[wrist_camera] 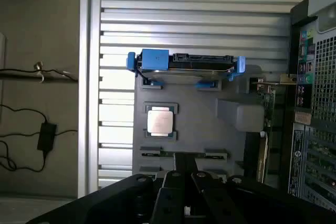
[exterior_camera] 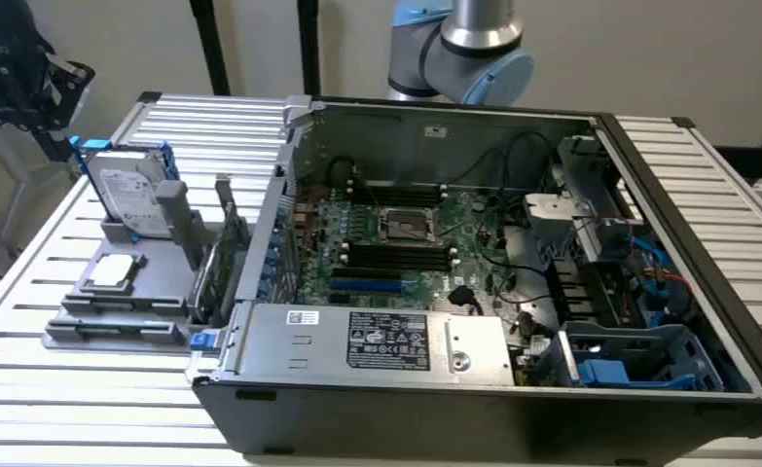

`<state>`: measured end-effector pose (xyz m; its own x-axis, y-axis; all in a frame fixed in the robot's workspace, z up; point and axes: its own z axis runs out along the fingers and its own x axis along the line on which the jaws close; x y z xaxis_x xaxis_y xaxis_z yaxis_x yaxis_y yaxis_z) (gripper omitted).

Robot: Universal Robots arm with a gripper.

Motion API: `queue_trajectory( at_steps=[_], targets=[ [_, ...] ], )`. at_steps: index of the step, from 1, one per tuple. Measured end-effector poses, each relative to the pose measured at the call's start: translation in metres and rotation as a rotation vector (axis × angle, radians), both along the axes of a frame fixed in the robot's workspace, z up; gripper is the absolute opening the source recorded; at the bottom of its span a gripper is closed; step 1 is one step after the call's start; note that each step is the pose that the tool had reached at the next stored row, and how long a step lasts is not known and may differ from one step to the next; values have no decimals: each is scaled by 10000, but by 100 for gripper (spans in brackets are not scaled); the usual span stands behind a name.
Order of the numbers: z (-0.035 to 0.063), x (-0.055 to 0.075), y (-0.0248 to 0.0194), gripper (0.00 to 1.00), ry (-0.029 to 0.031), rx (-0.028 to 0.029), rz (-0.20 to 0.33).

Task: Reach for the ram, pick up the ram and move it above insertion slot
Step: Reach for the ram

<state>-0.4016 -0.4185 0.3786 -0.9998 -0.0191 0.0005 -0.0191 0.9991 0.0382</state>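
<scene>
A: Operator, what are you gripping?
B: Nothing. The fingers [wrist_camera: 178,169] of your gripper [wrist_camera: 185,157] are drawn together. The ram [wrist_camera: 167,155] lies straight beyond their tips, seated in the grey holder [wrist_camera: 210,135]. Past it you see 1 processor [wrist_camera: 160,121], then 1 blue-framed hard drive [wrist_camera: 184,66].

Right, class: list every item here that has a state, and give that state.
computer case, side open.
hard drive, upright in holder.
expansion card, upright in holder.
CPU, flat in holder.
ram, in holder, not lifted.
gripper, over the ram.
</scene>
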Motion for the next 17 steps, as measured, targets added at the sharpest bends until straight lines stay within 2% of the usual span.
queue_trajectory(
  at_steps=[11, 12, 17],
  targets=[
    [1, 1, -3, 11, 2, -1, 0],
    [2, 5, -21, 11, 3, -1, -1],
    [-14, 82, -185, 11, 4, 2, 1]
  ],
)
